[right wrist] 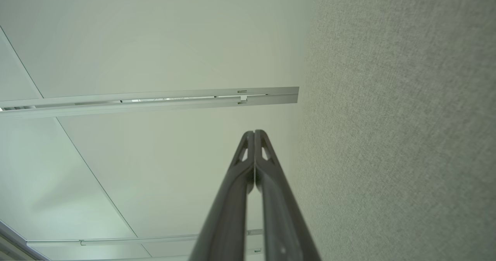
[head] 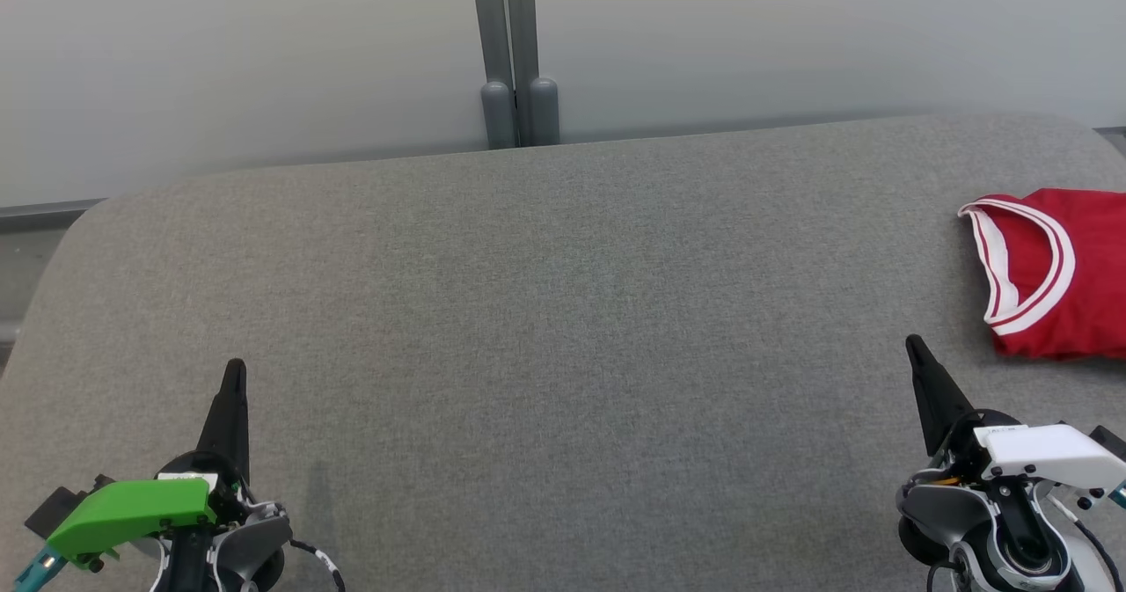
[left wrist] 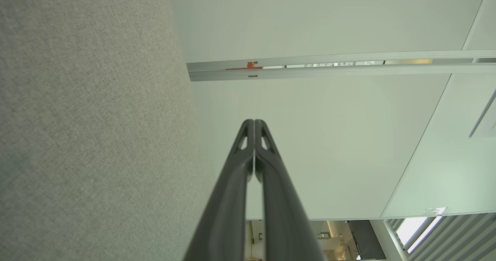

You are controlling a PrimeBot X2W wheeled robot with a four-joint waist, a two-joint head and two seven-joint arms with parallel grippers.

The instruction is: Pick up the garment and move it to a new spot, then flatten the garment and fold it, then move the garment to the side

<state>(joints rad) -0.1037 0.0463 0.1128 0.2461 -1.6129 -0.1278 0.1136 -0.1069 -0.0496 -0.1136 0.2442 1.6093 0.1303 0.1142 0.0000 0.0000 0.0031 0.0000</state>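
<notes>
Head view: garment [head: 1086, 297] near right gripper [head: 915, 344]

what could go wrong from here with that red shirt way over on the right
1. The red garment is partly cut off by the head view's right edge, so a grasp aimed at the unseen part may miss.
2. The right gripper near it is shut; reaching in now would likely shove the cloth, not pinch it.
3. The left gripper sits far across the gray surface, so two-handed flattening needs a long reach.
</notes>
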